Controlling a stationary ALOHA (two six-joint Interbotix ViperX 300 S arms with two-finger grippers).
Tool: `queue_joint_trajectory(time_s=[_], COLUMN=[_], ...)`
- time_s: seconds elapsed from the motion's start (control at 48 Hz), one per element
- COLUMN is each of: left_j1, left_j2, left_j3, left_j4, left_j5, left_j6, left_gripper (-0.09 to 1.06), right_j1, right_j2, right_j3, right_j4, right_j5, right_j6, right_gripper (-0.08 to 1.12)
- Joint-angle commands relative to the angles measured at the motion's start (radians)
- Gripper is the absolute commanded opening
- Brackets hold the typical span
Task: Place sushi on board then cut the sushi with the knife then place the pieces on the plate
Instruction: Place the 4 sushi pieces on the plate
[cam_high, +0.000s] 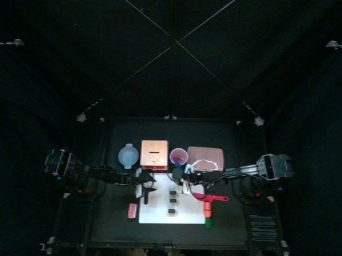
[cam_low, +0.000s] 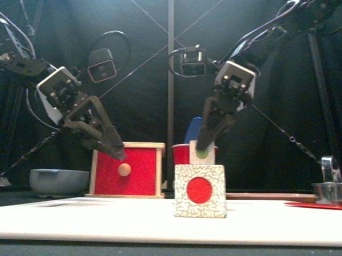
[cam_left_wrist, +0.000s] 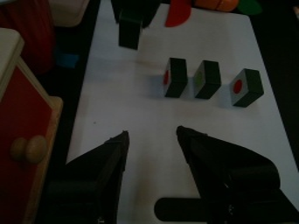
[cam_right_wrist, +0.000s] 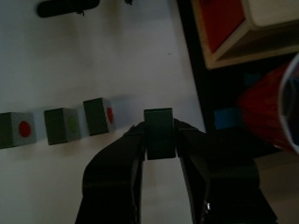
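The small black table (cam_high: 110, 232) is viewed steeply from high above (top view) and level from its front edge (front view). Both wrist views are aimed closely down at the flat white cutting board (cam_left_wrist: 131, 107), shared by all four.

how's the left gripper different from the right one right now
The left gripper is open, the right gripper shut. The left gripper holds nothing; the right gripper clamps a sushi piece. Both hang over the white board.
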Motion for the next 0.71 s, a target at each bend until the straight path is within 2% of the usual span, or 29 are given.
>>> queue_joint_trajectory(time_s=[0.021,0.125,0.333,0.583,0.708], left_j1=[-0.002,0.0,0.0,0.002,0.002], left_j2=[-0.003,-0.005,-0.003,-0.002,-0.002], left_j3=[-0.009,-0.009,-0.011,-0.011,-0.011], left_j4=[-0.002,-0.002,-0.002,-0.003,-0.003], left_j5=[-0.003,-0.003,-0.003,-0.003,-0.003], left_j6=[-0.002,-0.002,-0.002,-0.002,-0.002], left_gripper=[0.84,0.84,0.84,0.84,0.84], right_j1=[-0.008,-0.011,-0.126,-0.278,-0.339], right_j2=[-0.074,-0.104,-0.141,-0.135,-0.117], right_j3=[0.026,0.069,0.146,0.186,0.193], right_j4=[0.025,0.031,0.014,-0.052,-0.058], right_j5=[0.0,0.0,0.005,0.005,0.0], right_j6=[-0.002,0.0,-0.005,-0.003,-0.003], right_gripper=[0.58,0.58,0.58,0.59,0.63])
